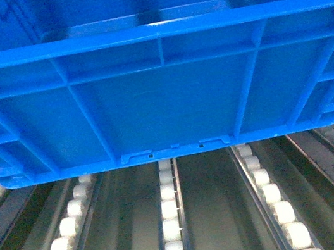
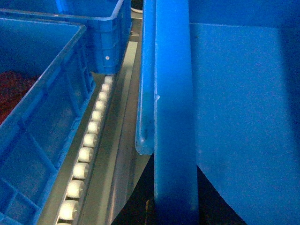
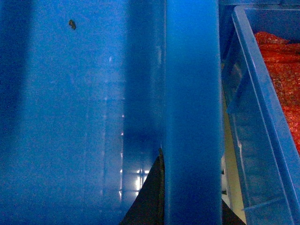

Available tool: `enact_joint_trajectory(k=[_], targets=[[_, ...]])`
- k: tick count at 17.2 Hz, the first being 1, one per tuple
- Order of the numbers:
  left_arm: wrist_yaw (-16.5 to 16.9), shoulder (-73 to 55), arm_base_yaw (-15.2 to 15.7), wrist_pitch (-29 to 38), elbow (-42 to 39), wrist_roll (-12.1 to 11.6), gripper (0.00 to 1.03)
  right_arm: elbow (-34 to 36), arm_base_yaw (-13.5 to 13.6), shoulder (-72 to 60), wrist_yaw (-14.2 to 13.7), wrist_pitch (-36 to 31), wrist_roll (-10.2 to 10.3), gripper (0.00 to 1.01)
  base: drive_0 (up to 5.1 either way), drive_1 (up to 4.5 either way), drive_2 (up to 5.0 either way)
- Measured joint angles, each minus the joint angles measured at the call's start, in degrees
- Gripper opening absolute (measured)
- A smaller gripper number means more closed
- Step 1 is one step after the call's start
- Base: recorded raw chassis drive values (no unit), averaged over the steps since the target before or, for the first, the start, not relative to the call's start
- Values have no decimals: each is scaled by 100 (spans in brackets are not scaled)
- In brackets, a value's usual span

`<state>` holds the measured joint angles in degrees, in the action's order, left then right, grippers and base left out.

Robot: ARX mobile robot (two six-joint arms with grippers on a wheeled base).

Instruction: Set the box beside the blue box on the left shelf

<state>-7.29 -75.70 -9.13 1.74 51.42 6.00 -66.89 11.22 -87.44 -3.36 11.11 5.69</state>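
The box (image 1: 162, 94), a big bright-blue ribbed crate, fills the head view, its lower edge over the roller rails of the left shelf (image 1: 172, 227). I cannot tell whether it rests on the rollers. My left gripper (image 2: 173, 192) is shut on the box's left rim (image 2: 171, 93), with a dark finger (image 2: 136, 208) either side of it. My right gripper (image 3: 192, 192) is shut on the right rim (image 3: 192, 93). A blue box (image 2: 42, 117) with red contents stands on the shelf to the left, across one roller rail (image 2: 89, 145).
A second blue crate (image 2: 93, 28) stands behind the left one. Close on the right of the held box is another blue crate (image 3: 262, 117) with orange-red contents, a narrow gap between them. Several grey rails with white rollers (image 1: 269, 198) run toward me.
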Motion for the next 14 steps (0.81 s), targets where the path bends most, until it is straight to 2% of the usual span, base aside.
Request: enact_joint_trajectory(k=[10, 11, 12, 13, 14], targets=[[0, 0, 0, 0, 0, 0, 6, 0, 0, 0, 0, -2, 2, 7, 0, 0, 0], [-63, 0, 0, 59, -13, 13, 6, 299, 90, 7, -400, -809, -105, 7, 0, 0, 0], [-297, -9, -11, 855, -284, -90, 6, 765, 280, 17, -914, -1792, -111, 7, 0, 0, 0], [-455, -2, -11, 1438, -367, -229, 6, 905, 435, 4, -1499, -2658, -254, 9, 0, 0, 0], [-455, 24, -9, 1456, -334, -234, 6, 796, 459, 46, -1552, -2616, -284, 9, 0, 0, 0]])
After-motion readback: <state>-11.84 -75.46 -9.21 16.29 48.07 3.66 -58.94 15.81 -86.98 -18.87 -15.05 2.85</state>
